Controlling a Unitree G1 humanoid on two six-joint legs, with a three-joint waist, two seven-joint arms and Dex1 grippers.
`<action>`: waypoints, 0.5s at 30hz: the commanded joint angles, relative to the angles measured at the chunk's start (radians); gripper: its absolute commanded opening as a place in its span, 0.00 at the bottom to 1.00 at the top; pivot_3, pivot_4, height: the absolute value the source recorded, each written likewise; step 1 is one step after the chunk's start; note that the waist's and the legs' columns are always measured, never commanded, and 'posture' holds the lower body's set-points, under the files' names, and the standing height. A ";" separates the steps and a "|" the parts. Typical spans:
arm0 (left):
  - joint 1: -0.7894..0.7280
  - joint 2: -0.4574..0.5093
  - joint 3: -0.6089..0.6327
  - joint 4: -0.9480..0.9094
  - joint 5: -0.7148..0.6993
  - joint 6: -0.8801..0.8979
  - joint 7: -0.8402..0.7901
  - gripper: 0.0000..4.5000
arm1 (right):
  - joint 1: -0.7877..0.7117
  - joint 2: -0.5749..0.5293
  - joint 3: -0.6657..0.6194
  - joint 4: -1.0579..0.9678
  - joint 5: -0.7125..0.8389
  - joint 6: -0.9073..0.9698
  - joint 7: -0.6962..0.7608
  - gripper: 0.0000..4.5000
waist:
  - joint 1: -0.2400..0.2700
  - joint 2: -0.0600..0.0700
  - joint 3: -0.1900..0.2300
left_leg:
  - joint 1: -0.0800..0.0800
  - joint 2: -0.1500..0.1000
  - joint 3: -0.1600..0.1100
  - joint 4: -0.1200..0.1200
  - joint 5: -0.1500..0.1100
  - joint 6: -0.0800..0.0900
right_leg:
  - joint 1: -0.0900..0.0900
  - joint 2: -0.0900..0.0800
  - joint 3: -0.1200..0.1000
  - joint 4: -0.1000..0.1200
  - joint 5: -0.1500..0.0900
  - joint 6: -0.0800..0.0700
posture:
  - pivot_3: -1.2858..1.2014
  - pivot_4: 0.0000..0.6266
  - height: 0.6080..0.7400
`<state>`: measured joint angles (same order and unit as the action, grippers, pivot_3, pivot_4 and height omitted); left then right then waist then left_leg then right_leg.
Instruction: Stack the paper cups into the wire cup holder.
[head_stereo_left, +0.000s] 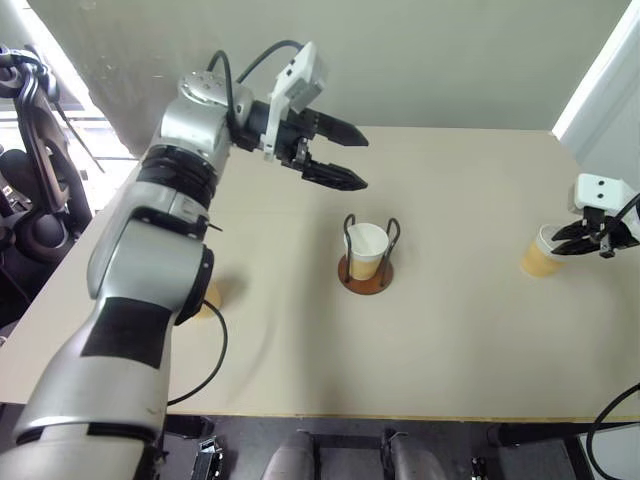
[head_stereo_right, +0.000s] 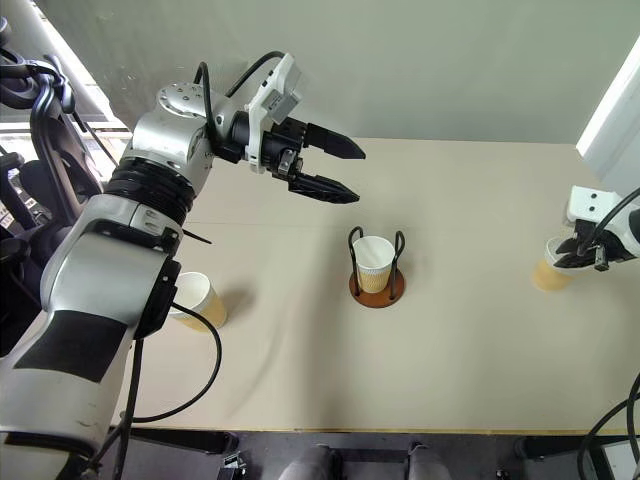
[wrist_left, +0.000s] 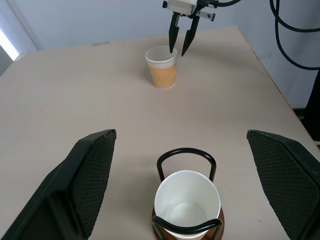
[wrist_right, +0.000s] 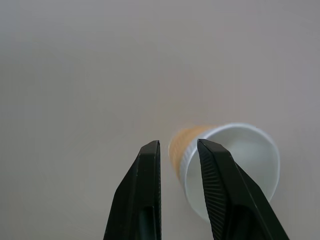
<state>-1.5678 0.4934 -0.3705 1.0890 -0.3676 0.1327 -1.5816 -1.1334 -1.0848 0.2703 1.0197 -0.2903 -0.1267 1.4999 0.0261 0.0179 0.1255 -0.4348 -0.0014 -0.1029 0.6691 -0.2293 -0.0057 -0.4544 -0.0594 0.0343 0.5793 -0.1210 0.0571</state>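
One paper cup (head_stereo_left: 365, 248) stands upright inside the wire cup holder (head_stereo_left: 365, 283) at mid-table, between its two dark loops. My left gripper (head_stereo_left: 365, 162) hovers open and empty above the table, behind and to the left of the holder. A second paper cup (head_stereo_left: 538, 262) stands near the table's right edge. My right gripper (head_stereo_left: 555, 242) points down at that cup's rim, fingers narrowly parted; the right wrist view shows the cup's (wrist_right: 235, 165) near wall just past the fingertips (wrist_right: 150, 165). A third paper cup (head_stereo_right: 195, 298) stands at the left, partly behind my left arm.
The tan table (head_stereo_left: 450, 350) ends at a grey wall behind and at a white panel (head_stereo_left: 610, 80) past its right edge. Dark equipment and cables (head_stereo_left: 35, 150) stand off the table's left side.
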 joint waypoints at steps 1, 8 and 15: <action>-0.020 0.011 0.002 -0.029 -0.014 -0.002 -0.033 1.00 | -0.039 -0.020 -0.006 0.004 -0.020 -0.035 -0.023 0.44 | 0.000 0.000 0.000 | 0.000 0.000 0.000 0.000 0.000 0.000 | 0.000 0.000 0.000 0.000 0.000 0.000 | 0.52 0.24 1.00; -0.017 0.012 0.002 -0.029 -0.008 -0.010 -0.033 1.00 | -0.042 -0.013 0.000 0.037 -0.044 -0.068 -0.042 0.60 | 0.000 0.000 0.000 | 0.000 0.001 0.000 -0.001 0.000 0.000 | 0.000 0.000 -0.001 -0.001 0.001 0.000 | 0.52 0.24 1.00; -0.019 0.015 0.014 -0.031 -0.012 -0.016 -0.033 1.00 | -0.015 0.007 0.027 0.058 -0.084 -0.117 -0.078 0.60 | 0.000 0.000 0.000 | 0.000 0.001 0.000 -0.001 0.000 0.000 | 0.000 0.000 -0.001 -0.002 0.001 -0.001 | 0.52 0.24 1.00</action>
<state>-1.5678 0.4941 -0.3716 1.0891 -0.3664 0.1284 -1.5817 -1.1481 -1.0765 0.2945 1.0777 -0.3615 -0.2242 1.4400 0.0259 0.0183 0.1255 -0.4347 -0.0001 -0.1032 0.6678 -0.2295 -0.0054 -0.4544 -0.0598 0.0338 0.5776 -0.1200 0.0565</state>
